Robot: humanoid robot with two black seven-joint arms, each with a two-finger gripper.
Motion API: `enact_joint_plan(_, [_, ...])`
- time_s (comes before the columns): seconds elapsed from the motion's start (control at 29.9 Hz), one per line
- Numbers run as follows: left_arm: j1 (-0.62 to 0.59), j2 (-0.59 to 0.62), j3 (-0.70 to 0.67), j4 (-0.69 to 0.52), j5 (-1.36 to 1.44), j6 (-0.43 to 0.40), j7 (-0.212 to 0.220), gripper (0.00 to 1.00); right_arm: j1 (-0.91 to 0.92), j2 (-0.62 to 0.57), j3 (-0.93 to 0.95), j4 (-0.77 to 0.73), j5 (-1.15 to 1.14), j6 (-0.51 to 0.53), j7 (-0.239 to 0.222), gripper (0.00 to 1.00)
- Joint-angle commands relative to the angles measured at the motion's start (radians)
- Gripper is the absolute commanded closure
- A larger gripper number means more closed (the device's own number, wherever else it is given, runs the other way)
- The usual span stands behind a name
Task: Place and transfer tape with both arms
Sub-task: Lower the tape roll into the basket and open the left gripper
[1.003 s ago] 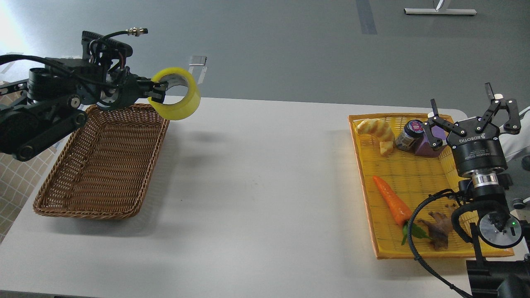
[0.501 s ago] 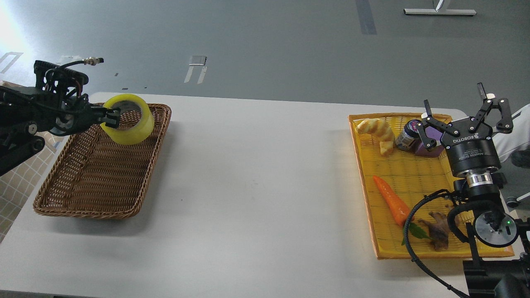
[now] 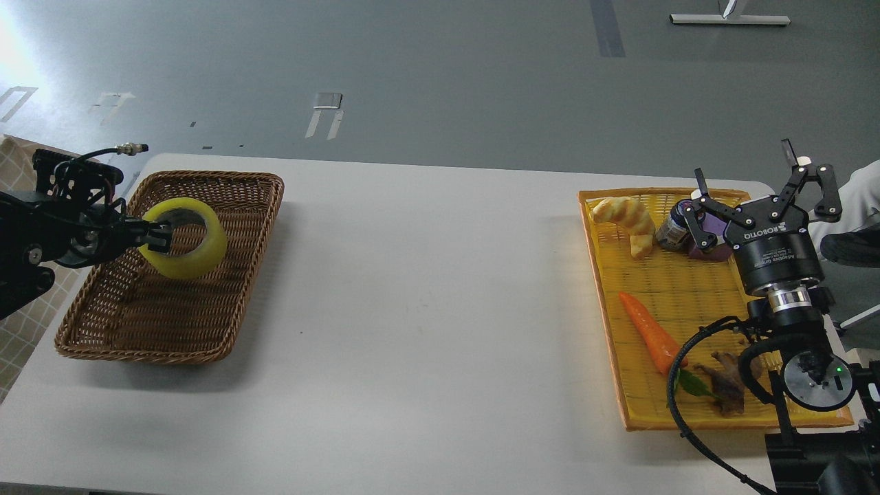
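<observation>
The yellow tape roll [image 3: 187, 247] hangs over the middle of the brown wicker basket [image 3: 227, 313] at the table's left. My left gripper [image 3: 157, 236] comes in from the left and is shut on the roll's left wall, one finger inside the core. Whether the roll touches the basket floor I cannot tell. My right gripper [image 3: 753, 189] is open and empty, fingers spread upward, above the far right part of the yellow tray [image 3: 612, 323].
The yellow tray holds a bread piece [image 3: 624, 218], a dark jar [image 3: 672, 227], a purple block [image 3: 715, 237], a carrot [image 3: 650, 332] and a brown dried item [image 3: 729, 381]. The white table [image 3: 426, 289] stretches between basket and tray.
My left gripper has carried the tape left and down, from above the basket's far right corner to low over its middle. My right gripper has drifted slightly left and stays open.
</observation>
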Motion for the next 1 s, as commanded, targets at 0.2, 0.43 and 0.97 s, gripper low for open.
enact_joint_plan(0.2, [0.042,-0.004,0.002,0.039,0.0,0.012,-0.004,1.0,0.0,0.0,0.001,-0.003,0.0,0.0,0.0,0.0])
enact_joint_plan(0.43, [0.05,-0.021,0.003,0.056,0.0,0.012,-0.015,1.0,0.0,0.0,0.001,-0.014,0.0,0.0,0.0,0.0])
enact_joint_plan(0.97, [0.061,-0.044,0.002,0.076,-0.004,0.009,-0.015,0.84,0.0,0.0,0.005,-0.021,0.0,0.0,0.002,0.0])
